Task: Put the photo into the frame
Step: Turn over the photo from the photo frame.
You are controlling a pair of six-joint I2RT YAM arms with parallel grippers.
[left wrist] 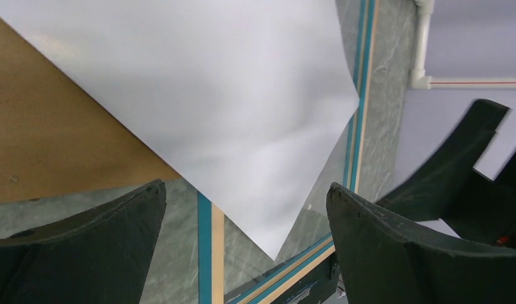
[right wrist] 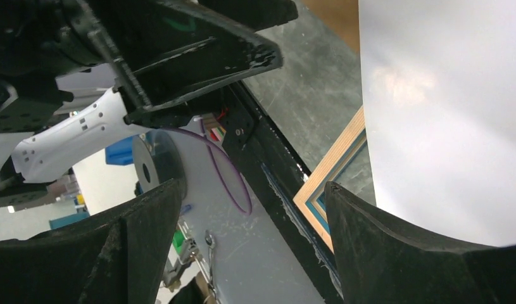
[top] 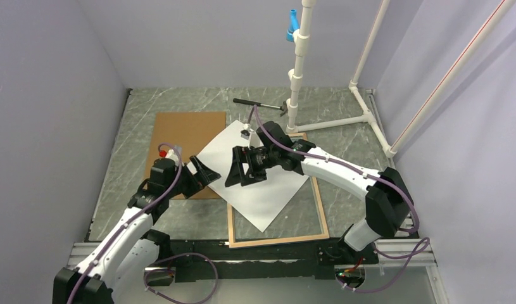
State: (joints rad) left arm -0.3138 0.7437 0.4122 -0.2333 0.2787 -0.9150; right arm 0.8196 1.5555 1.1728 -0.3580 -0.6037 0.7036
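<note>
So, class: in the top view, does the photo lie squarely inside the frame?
No, the photo lies skewed, overlapping the frame and the brown board.

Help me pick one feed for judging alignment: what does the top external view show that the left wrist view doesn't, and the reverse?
Only top external: the frame's near side in full, the photo as a whole skewed sheet, plus a hammer and white pipe stand beyond. Only left wrist: turquoise stripes along the frame's rails, and the photo's corner up close, seen between the fingers of the open left end effector. Both: the photo white side up, lying across the frame and the brown backing board.
</note>
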